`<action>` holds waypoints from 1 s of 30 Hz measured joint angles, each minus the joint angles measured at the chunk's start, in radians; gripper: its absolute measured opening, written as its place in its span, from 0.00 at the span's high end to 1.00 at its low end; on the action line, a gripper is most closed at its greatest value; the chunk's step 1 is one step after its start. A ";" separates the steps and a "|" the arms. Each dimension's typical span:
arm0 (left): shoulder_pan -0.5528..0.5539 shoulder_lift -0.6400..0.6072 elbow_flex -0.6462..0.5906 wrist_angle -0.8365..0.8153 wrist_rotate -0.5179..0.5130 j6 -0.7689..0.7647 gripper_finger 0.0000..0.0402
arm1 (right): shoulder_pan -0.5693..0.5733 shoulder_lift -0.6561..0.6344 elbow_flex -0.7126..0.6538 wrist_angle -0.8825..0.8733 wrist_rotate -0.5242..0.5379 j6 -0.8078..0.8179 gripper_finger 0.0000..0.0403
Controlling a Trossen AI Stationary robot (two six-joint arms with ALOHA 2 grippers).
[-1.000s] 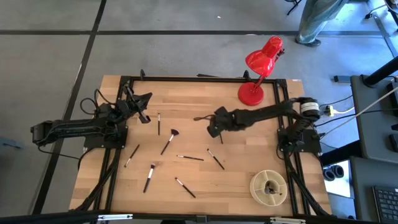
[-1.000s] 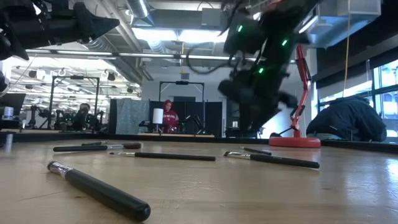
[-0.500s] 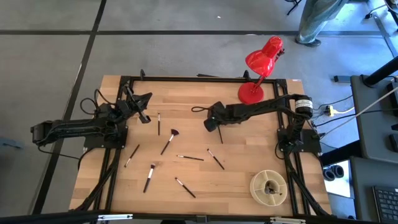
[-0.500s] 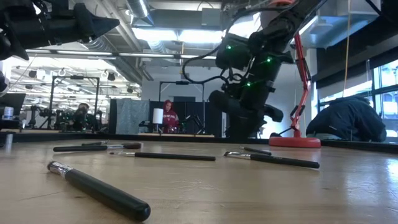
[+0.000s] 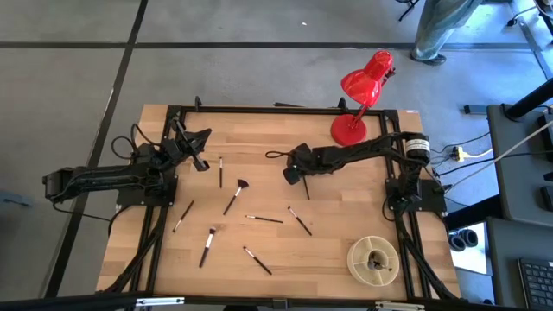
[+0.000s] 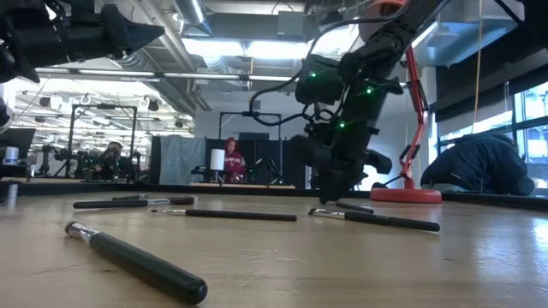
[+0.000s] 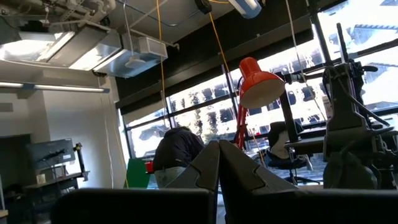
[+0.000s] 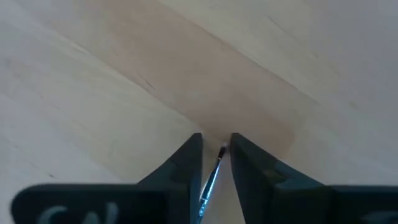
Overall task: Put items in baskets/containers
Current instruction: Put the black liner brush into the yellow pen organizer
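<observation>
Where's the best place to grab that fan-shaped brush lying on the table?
Probably by the slim dark handle, near its middle, coming straight down from above. The fan brush lies flat on the wooden table with bare wood either side, and its splayed bristles look too soft to pinch.

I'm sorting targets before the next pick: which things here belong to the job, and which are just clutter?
Job:
- thin dark-handled makeup brushes scattered on the wooden table, including a fan-headed brush
- one slim brush between the right gripper fingers
- round cream divided dish

Just lying about:
- red desk lamp
- left gripper, waiting at the table's left edge
</observation>
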 joint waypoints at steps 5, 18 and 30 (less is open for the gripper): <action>0.000 0.000 0.000 0.005 0.000 0.006 0.98 | 0.000 0.010 0.000 0.008 -0.003 -0.047 0.89; 0.000 0.000 0.000 0.005 0.000 0.007 0.99 | 0.173 -0.239 -0.004 -0.164 0.099 -0.117 0.99; 0.000 0.000 0.000 -0.034 0.024 -0.074 0.98 | 0.847 -0.596 -0.004 -0.419 0.469 0.185 1.00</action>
